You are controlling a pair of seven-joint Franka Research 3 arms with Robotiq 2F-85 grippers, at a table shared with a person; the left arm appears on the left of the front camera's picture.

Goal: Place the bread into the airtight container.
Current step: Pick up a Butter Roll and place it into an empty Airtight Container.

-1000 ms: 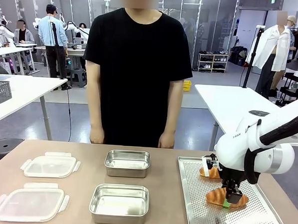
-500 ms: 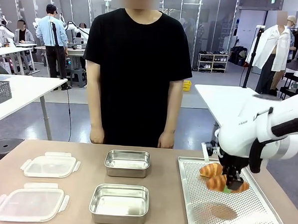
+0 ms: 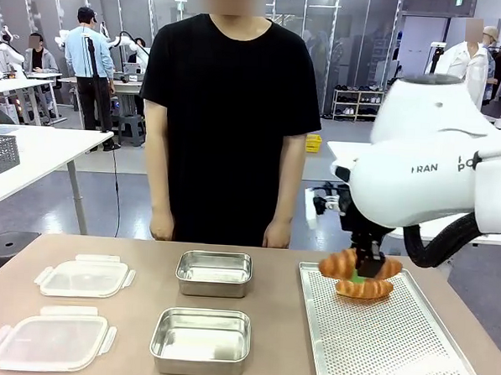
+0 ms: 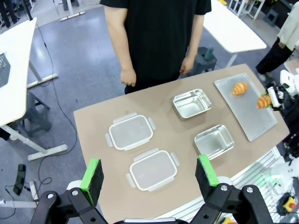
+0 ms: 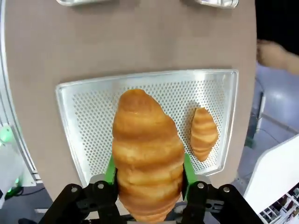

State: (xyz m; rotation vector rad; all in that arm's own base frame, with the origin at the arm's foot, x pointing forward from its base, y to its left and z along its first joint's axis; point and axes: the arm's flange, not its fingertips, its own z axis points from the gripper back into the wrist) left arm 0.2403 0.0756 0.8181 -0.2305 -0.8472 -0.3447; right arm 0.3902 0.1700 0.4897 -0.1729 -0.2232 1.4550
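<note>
My right gripper (image 3: 365,267) is shut on a golden croissant (image 3: 344,263), the bread, and holds it in the air over the far end of the perforated metal tray (image 3: 393,346). In the right wrist view the croissant (image 5: 147,154) sits between the green pads (image 5: 110,170). A second croissant (image 3: 364,289) lies on the tray just below. Two open steel containers (image 3: 214,274) (image 3: 200,342) stand at the table's middle. My left gripper (image 4: 149,172) hangs open high above the table, holding nothing.
Two clear plastic lids (image 3: 84,277) (image 3: 51,342) lie at the table's left. A person stands at the far edge, hands (image 3: 163,227) down at their sides. The tray takes up the table's right side.
My right gripper has lifted the croissant off the tray's middle and carried it up and toward the far end. The containers and lids have stayed put.
</note>
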